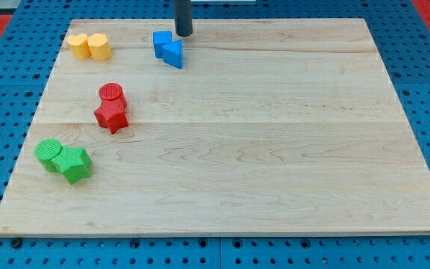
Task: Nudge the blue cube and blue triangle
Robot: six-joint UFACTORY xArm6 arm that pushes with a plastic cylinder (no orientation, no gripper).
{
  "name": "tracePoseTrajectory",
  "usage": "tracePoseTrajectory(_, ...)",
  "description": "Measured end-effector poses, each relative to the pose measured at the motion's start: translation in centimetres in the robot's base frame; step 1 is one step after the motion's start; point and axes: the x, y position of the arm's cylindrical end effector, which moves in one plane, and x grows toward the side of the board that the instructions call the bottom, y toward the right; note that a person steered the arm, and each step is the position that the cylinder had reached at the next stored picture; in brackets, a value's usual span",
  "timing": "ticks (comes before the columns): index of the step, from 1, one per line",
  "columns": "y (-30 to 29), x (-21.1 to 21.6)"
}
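The blue cube (160, 43) and the blue triangle (173, 53) sit touching each other near the view's top, left of centre, on the wooden board (275, 149). The triangle lies at the cube's lower right. My tip (183, 34) is at the end of the dark rod, just to the upper right of the two blue blocks, close to the cube's right side. I cannot tell if it touches them.
Two yellow blocks (89, 45) sit side by side at the top left. A red cylinder (112, 93) and a red star (111, 116) stand at the left middle. A green cylinder (49, 153) and a green star (75, 164) sit at the lower left.
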Motion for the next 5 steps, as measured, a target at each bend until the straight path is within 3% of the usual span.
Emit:
tracePoseTrajectory(4, -5.2, 6.3)
tracePoseTrajectory(5, -1.9, 6.7)
